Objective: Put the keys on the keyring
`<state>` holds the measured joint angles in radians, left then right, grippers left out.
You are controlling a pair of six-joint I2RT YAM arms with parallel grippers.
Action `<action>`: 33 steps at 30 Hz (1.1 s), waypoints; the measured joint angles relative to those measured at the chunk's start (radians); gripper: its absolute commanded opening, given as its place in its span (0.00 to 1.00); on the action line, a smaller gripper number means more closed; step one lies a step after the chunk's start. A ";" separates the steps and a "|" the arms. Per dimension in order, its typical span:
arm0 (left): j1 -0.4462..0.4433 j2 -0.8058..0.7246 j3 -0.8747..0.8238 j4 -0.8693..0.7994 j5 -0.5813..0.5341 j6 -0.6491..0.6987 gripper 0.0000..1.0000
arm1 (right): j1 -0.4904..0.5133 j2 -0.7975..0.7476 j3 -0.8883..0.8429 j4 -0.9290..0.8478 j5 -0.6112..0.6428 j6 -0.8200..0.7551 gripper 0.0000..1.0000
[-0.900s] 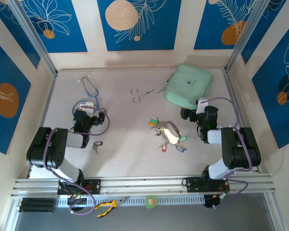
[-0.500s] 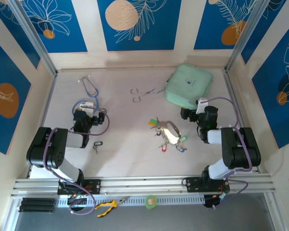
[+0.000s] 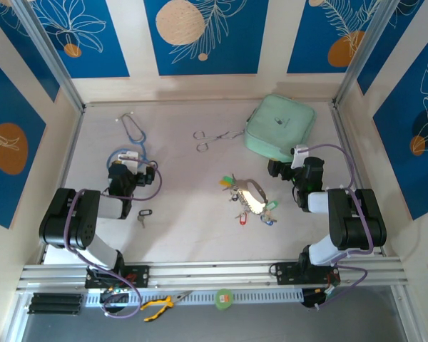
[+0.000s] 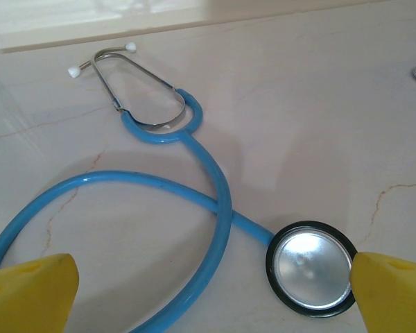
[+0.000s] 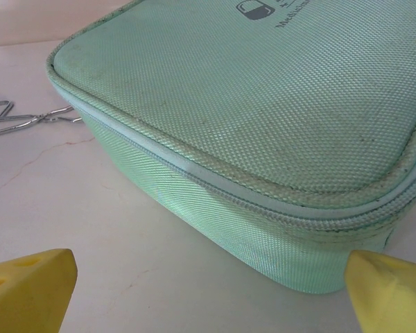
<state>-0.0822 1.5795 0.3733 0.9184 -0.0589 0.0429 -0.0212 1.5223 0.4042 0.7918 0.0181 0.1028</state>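
Note:
The keyring (image 3: 254, 194), a pale oval loop, lies in the middle of the table with several keys (image 3: 241, 216) with coloured heads clustered round it. A black-headed key (image 3: 143, 213) lies apart, beside the left arm. My left gripper (image 3: 128, 158) is open over the table at the left, well away from the keyring. Its yellow fingertips (image 4: 29, 293) stand wide, straddling blue stethoscope tubing (image 4: 215, 229) and its round chest piece (image 4: 310, 267). My right gripper (image 3: 282, 166) is open to the right of the keyring. Its fingertips (image 5: 28, 288) face the mint pouch (image 5: 263, 111) with nothing between them.
The blue stethoscope (image 3: 133, 132) lies at the back left, steel forceps (image 3: 210, 136) at the back centre, and the mint zip pouch (image 3: 279, 127) at the back right. Yellow-handled pliers (image 3: 157, 306) and a green roll (image 3: 223, 298) sit below the front rail.

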 measured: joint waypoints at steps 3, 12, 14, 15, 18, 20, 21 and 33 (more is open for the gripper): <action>0.000 0.000 0.000 0.000 0.000 0.000 1.00 | 0.000 0.000 0.000 0.000 0.000 0.000 0.99; 0.000 -0.002 0.000 0.002 0.004 0.001 1.00 | 0.005 -0.002 0.001 -0.005 0.001 -0.003 0.99; 0.000 -0.027 -0.010 -0.005 0.008 0.004 1.00 | 0.019 -0.024 0.017 -0.072 0.005 -0.021 0.99; 0.000 -0.057 -0.016 -0.022 0.007 0.004 1.00 | 0.034 -0.050 0.038 -0.136 0.009 -0.032 0.99; 0.000 -0.190 -0.019 -0.093 0.006 0.008 1.00 | 0.090 -0.141 0.125 -0.290 0.036 -0.055 0.99; 0.000 -0.267 -0.011 -0.127 0.006 0.007 1.00 | 0.127 -0.203 0.176 -0.353 0.055 -0.057 0.99; 0.000 -0.298 -0.004 -0.141 0.006 0.003 1.00 | 0.147 -0.237 0.196 -0.385 0.064 -0.053 0.99; -0.028 -0.483 0.077 -0.409 0.110 -0.195 1.00 | 0.385 -0.391 0.303 -0.917 0.190 0.190 0.95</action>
<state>-0.1104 1.0969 0.4503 0.5098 0.0509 -0.1516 0.3634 1.1313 0.7067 -0.1257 0.2081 0.2932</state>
